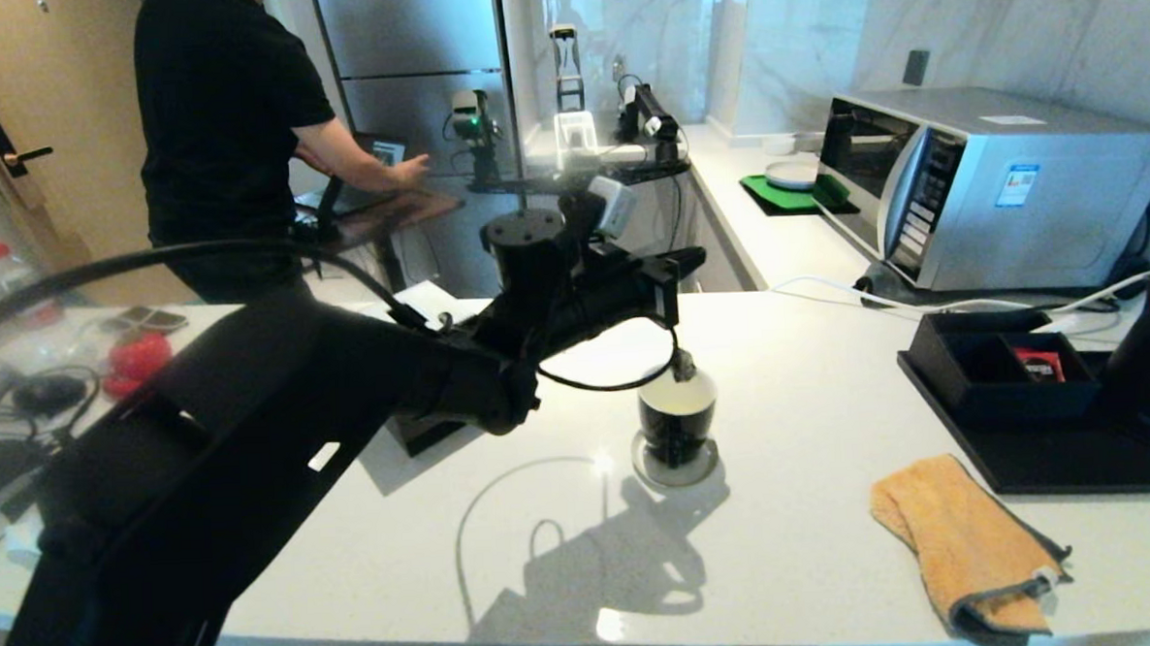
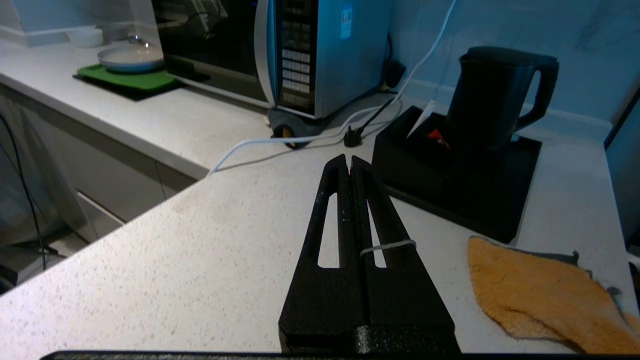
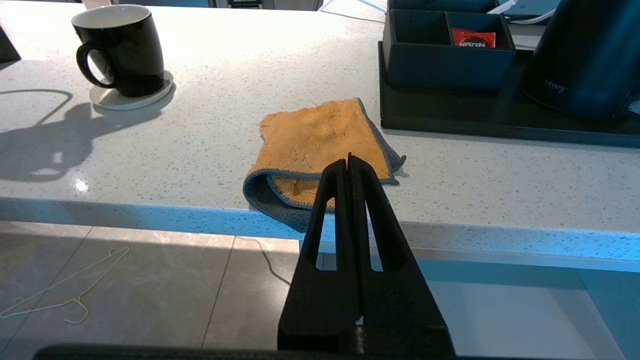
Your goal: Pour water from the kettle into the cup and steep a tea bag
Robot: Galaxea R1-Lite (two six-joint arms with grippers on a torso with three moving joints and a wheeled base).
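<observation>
Above the mug (image 1: 677,420) on its coaster (image 1: 675,467), my left jaws (image 2: 348,161) are pressed shut, a pale string (image 2: 387,246) looped over one finger. Right of the mug, the kettle (image 2: 492,97) stands on the black tray (image 2: 520,200). Below the bench (image 3: 200,130) edge near the orange cloth (image 3: 320,137), my right jaws (image 3: 348,160) are closed, empty.

The counter (image 3: 200,145) looks like pale speckled stone, polished enough to throw bright glare. The cup (image 3: 122,47) is glossy black glazed ware with a white inside, on a smooth matt grey coaster (image 3: 131,99). At about 3 o'clock from the cup, the cloth (image 3: 320,145) is nappy orange towelling edged in grey. The kettle (image 2: 492,95) has a matt black skin; the tray (image 3: 450,120) beneath it is matt black too. The microwave (image 1: 1006,183) is brushed silvery metal. Each tool, left (image 2: 349,161) and right (image 3: 348,161), is rough, grainy black plastic.
</observation>
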